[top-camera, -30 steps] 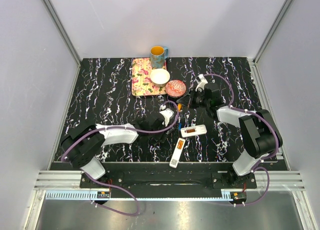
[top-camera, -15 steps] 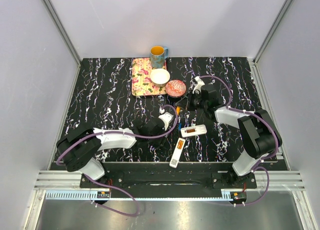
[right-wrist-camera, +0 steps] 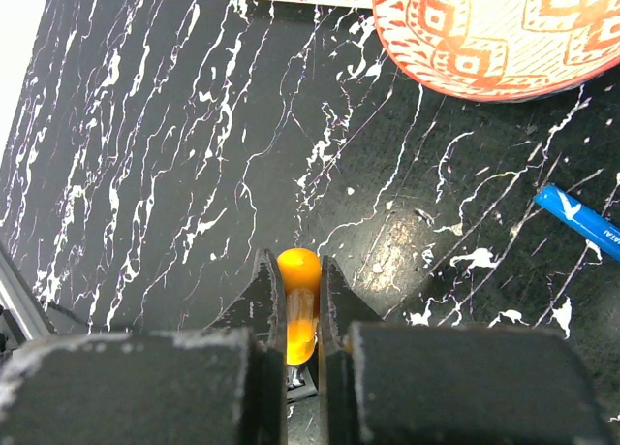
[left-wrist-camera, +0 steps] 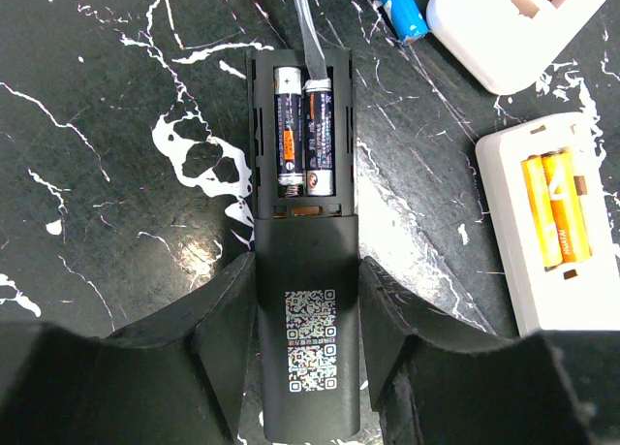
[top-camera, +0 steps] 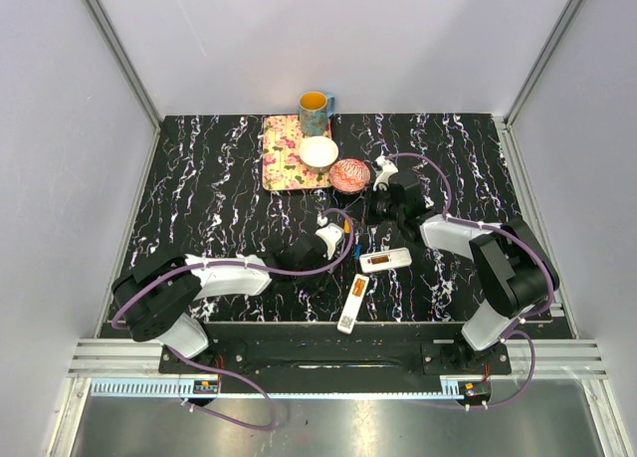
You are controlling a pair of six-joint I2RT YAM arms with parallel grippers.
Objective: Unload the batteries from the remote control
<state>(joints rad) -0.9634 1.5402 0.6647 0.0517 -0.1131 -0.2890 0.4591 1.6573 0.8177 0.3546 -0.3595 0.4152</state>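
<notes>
Right gripper (right-wrist-camera: pixel 294 269): slides a little further left, ending up closer to the red bowl (top-camera: pixel 349 174)
Left arm (top-camera: pixel 231 274): stays about as low as a second ago, its wrist pulled back a touch

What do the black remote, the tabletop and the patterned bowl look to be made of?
Black remote: matte moulded plastic, going by its dull, even sheen. Tabletop: black with white veins, like marble, though possibly a printed laminate. Patterned bowl: likely glazed ceramic, smooth with painted red motifs; melamine can't be ruled out.
</notes>
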